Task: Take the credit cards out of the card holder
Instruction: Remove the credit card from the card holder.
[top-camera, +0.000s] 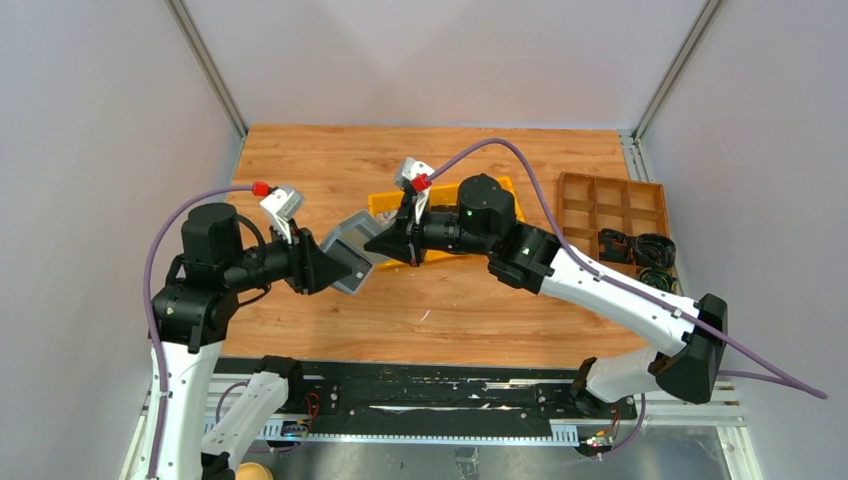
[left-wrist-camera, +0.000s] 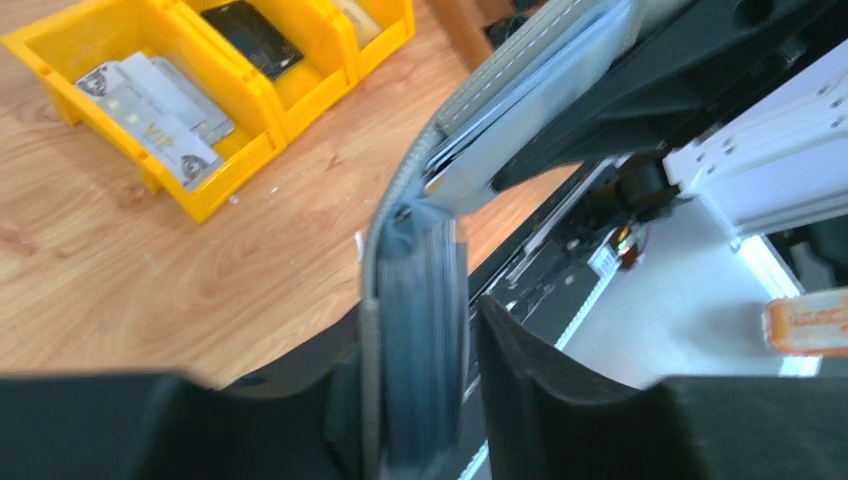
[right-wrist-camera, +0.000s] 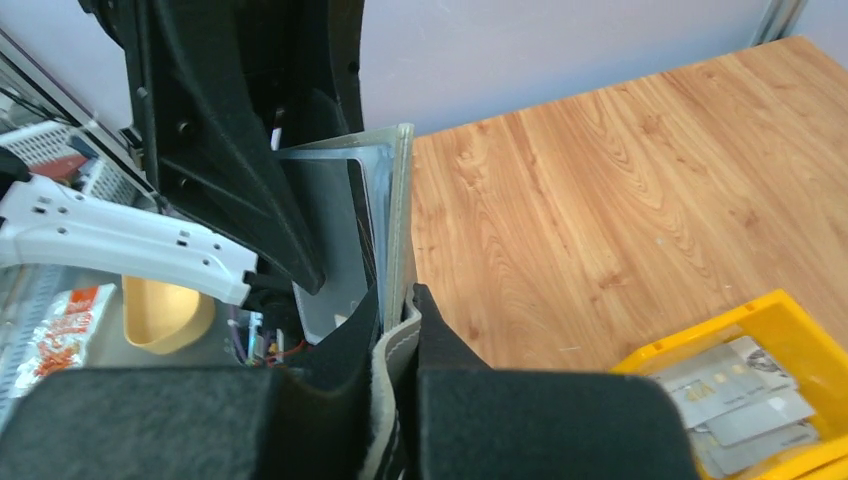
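1. Left gripper (top-camera: 338, 268): one; jaws partly open, around one flap of the card holder (top-camera: 352, 250).
2. Card holder: one, grey, folded open and held above the table between both grippers; its contents are too blurred to count.
3. Right gripper (top-camera: 388, 245): one; pinched tight on the opposite flap.
4. Yellow bin (left-wrist-camera: 240, 165): one, three compartments. The end compartment holds several overlapping credit cards (left-wrist-camera: 150, 105), one printed "VIP"; the middle compartment holds one dark card (left-wrist-camera: 250, 35).
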